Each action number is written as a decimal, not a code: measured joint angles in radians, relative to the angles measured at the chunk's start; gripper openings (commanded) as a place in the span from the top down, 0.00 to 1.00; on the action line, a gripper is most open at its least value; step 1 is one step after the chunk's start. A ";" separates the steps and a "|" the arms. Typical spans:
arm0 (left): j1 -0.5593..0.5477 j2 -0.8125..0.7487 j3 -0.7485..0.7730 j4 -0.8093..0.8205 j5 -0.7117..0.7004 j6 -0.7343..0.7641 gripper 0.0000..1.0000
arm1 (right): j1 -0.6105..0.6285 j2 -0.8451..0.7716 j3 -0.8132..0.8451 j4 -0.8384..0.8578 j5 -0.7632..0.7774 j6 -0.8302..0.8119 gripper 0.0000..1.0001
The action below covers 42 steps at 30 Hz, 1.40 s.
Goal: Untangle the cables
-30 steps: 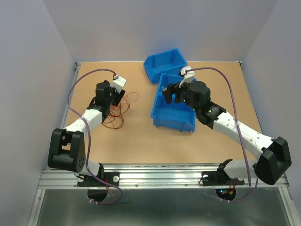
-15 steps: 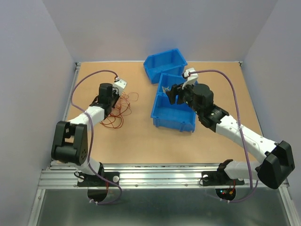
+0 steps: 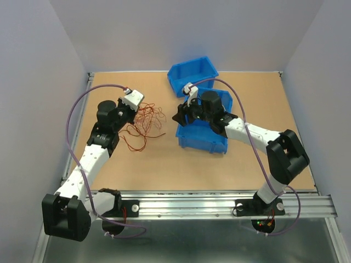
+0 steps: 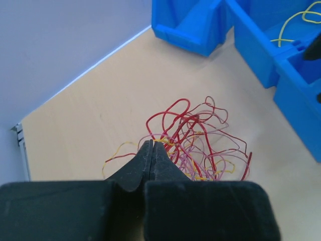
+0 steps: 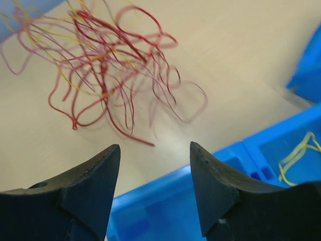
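- Well, two blue bins sit toward the far middle of the tan table point(image 3: 164, 164). The far bin point(image 3: 193, 72) is turned at an angle, and the near bin point(image 3: 204, 137) lies just beside its corner.
- One yellow wire point(image 5: 297, 154) lies looped in a compartment of the near bin, apart from the rest.
- The right gripper point(image 5: 154, 148) hangs over that bin's left wall, fingers spread with nothing between them. No wall stands between it and the tangle.
- The cables point(image 3: 145, 119), red, orange and yellow, hang in one loose knot, partly lifted off the table, left of the bins and not touching them.
- The knot stretches slantwise from near-left to far-right, with a stray end reaching toward the near bin.
- The left gripper point(image 4: 152, 150) is at the knot's left edge, fingers pressed together. Strands meet the tips, and at least one is caught.
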 measured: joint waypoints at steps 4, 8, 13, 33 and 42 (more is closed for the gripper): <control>0.000 -0.059 -0.050 -0.011 0.075 -0.004 1.00 | -0.002 0.027 -0.006 0.143 -0.159 -0.018 0.40; 0.000 -0.069 -0.052 -0.016 0.136 -0.004 1.00 | -0.002 0.038 -0.007 0.285 -0.306 -0.024 0.40; 0.000 -0.069 -0.052 -0.026 0.200 -0.003 1.00 | 0.000 0.049 -0.020 0.410 -0.428 -0.032 0.39; 0.000 -0.089 -0.021 -0.160 0.450 0.004 1.00 | 0.095 0.312 0.057 0.575 -0.360 -0.029 0.45; 0.000 -0.029 0.382 -0.256 0.343 -0.112 1.00 | 0.108 0.412 0.137 0.600 -0.360 -0.024 0.67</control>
